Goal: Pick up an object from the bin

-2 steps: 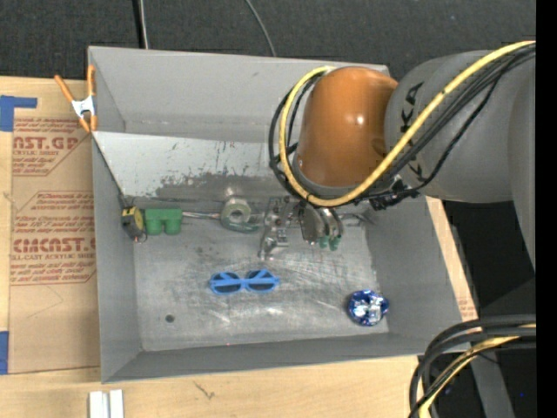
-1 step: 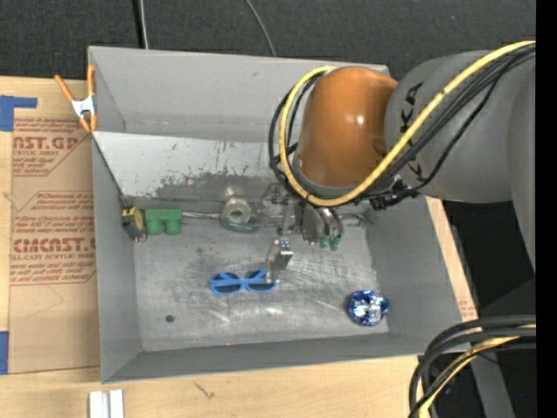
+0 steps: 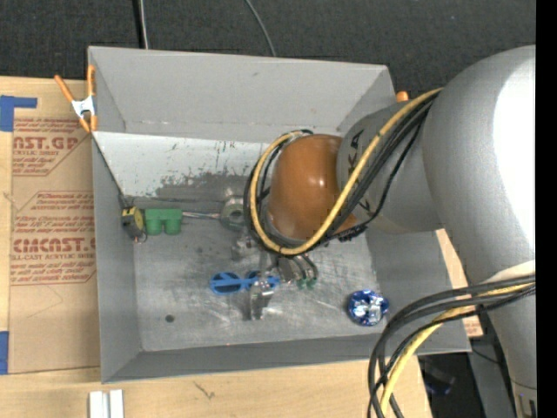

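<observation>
Bin pick, seen from above: we look down into the grey metal bin point(image 3: 113, 303) as the silver arm point(image 3: 474, 164) reaches in from the right. Its wrist is capped by a rounded orange cover point(image 3: 305, 185) and ringed with yellow-and-black cables point(image 3: 256, 203).

Below that cover the gripper point(image 3: 259, 301) sits low over the middle of the bin floor, towards the near wall. It is at the right-hand end of a flat blue plastic piece point(image 3: 226, 283) that lies lengthwise across the scuffed metal. From this angle we cannot tell how wide the gripper stands, nor whether it touches the blue piece; we see nothing held in it.

The other things are scattered rather than heaped. A small green scrap point(image 3: 306, 282) lies just right of the gripper, under the edge of the cover. A blue-and-white ball point(image 3: 366, 307) rests well apart, in the near right corner. Over by the left wall sits a green block point(image 3: 162, 222), with a small dark-and-yellow bit point(image 3: 132, 221) just beside it. A thin metal rod point(image 3: 202, 215) runs from the block towards the middle of the bin, ending at a round grey metal part point(image 3: 232, 212).
</observation>
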Controlling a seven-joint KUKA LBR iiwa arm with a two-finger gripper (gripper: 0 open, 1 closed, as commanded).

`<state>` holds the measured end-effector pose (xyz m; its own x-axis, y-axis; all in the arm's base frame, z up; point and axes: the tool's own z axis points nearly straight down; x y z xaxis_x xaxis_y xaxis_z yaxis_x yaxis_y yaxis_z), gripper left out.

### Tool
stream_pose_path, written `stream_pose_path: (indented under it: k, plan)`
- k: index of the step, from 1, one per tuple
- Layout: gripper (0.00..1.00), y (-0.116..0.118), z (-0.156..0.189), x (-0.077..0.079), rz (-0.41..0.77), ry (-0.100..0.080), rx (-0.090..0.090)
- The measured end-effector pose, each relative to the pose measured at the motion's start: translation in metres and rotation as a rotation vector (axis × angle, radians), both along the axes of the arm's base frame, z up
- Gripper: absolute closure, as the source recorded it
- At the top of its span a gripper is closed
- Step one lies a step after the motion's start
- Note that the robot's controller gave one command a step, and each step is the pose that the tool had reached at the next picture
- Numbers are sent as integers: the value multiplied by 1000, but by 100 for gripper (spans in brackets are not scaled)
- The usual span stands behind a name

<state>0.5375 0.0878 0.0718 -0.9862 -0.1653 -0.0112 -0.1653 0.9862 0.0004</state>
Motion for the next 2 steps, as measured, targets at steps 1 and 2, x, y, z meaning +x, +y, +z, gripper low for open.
stream_pose_path:
  k: [1,2]
  plan:
    - [100,1,3,-1,1,7,0]
    - [100,9,130,18,11,-1,0]
